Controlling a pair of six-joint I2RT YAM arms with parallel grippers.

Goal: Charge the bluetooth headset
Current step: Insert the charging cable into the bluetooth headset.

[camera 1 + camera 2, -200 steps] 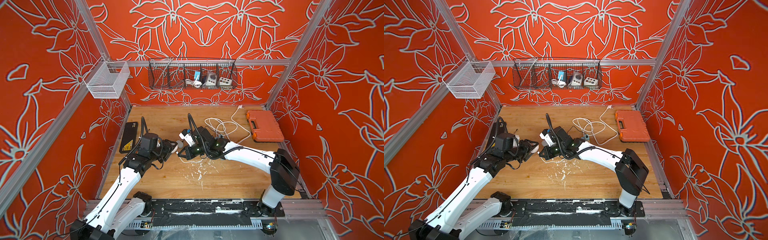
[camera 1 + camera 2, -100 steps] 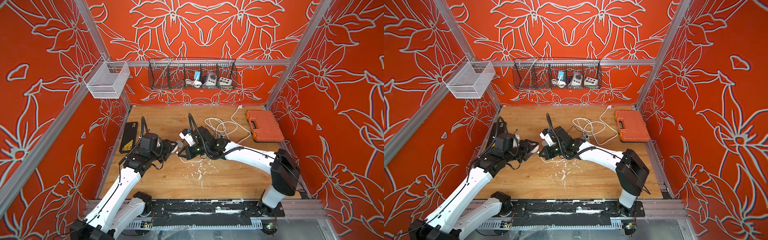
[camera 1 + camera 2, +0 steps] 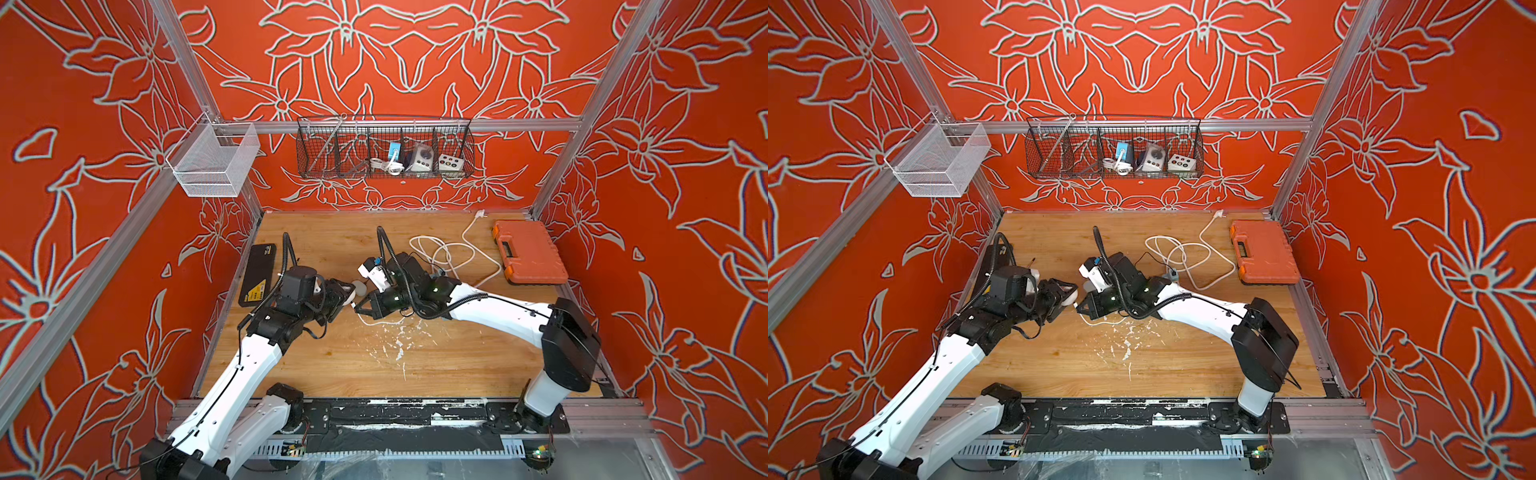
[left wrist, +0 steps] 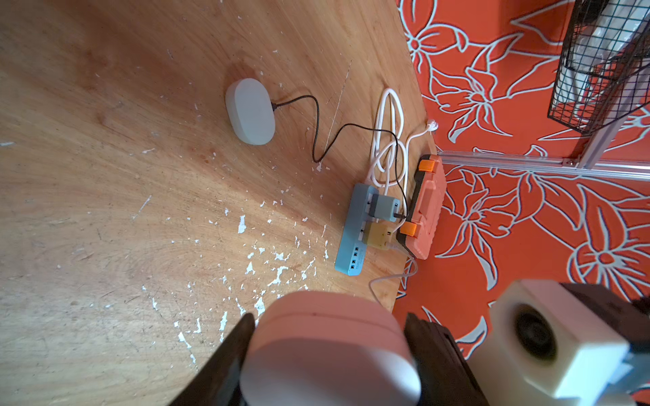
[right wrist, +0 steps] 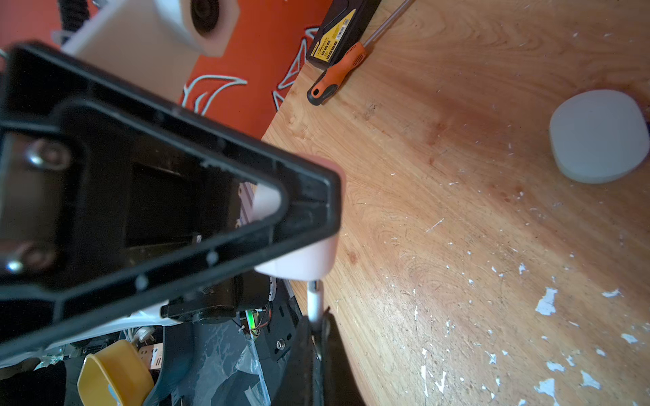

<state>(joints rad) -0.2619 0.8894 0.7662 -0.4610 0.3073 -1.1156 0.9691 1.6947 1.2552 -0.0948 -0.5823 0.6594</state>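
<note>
- Holding the pink-white headset case up off the wooden table, the left gripper is about half open, and its two jaws squeeze the case from both sides
- The right gripper is shut tight on the white plug of the white cable
- The tip of the plug touches the edge of the case, but I cannot tell if it is all the way in
- The cable's other end looks to sit in the yellow charger on the blue power strip
- Nearly done, I think: push the plug home, then set the case down and let go
</note>
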